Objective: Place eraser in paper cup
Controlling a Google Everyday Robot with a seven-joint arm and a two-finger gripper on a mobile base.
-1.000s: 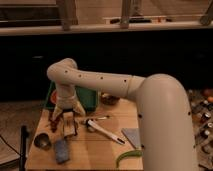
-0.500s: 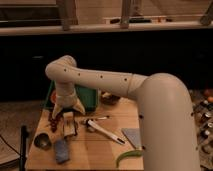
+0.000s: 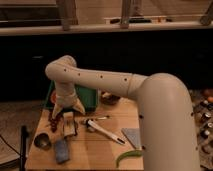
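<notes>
My gripper (image 3: 67, 111) points down over the left part of the wooden table (image 3: 107, 150), its fingers spread apart and empty. Just below it lies a small pale block (image 3: 69, 125), with a reddish item (image 3: 54, 123) to its left. A blue-grey block (image 3: 61, 150) lies nearer the front edge. I cannot tell which block is the eraser. The paper cup (image 3: 42, 141), small, round and grey-brown, stands upright at the table's left front, below and left of the gripper and beside the blue-grey block.
A green tray (image 3: 85, 95) sits at the back left behind the gripper, and a dark bowl (image 3: 109, 98) to its right. A white-handled tool (image 3: 104, 131), a grey cloth (image 3: 132, 137) and a green pod (image 3: 127, 157) lie to the right. My arm (image 3: 165, 115) covers the right side.
The arm has shifted very slightly to the left over the pale block. No object on the table has moved.
</notes>
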